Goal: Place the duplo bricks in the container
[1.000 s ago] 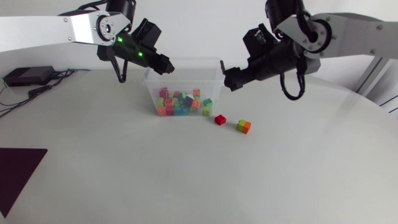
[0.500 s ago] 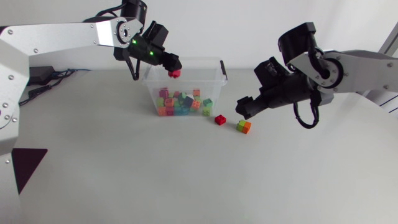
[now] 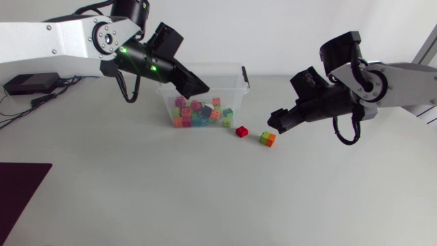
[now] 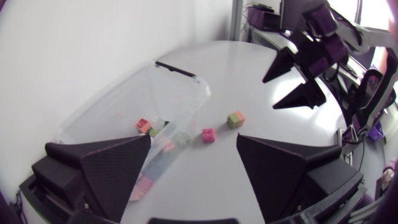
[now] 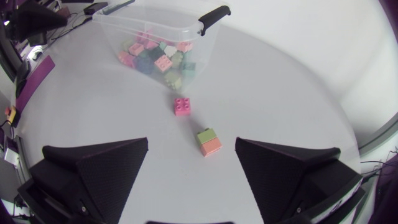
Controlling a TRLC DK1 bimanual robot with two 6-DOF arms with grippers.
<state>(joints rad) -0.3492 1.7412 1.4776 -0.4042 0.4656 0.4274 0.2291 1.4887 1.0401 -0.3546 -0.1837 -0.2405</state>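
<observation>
A clear plastic container (image 3: 234, 85) at the back middle holds several coloured duplo bricks (image 3: 196, 113). My left gripper (image 3: 196, 87) hangs over its left part, open, with nothing between the fingers (image 4: 112, 168). On the table right of the container lie a red brick (image 3: 242, 131) and a green brick joined side by side with an orange one (image 3: 268, 139). My right gripper (image 3: 274, 121) hovers open just right of and above that joined pair. The right wrist view shows the red brick (image 5: 182, 106) and the joined pair ahead of its open fingers, with the container (image 5: 205, 37) beyond them.
A black device with cables (image 3: 31, 83) lies at the table's back left. A dark mat (image 3: 20, 184) covers the front left corner. The container has a black clip handle (image 3: 244, 74) on its right end.
My left gripper held a red brick over the container, then opened; the brick is gone from its fingers. My right arm came down and rightwards toward the loose bricks.
</observation>
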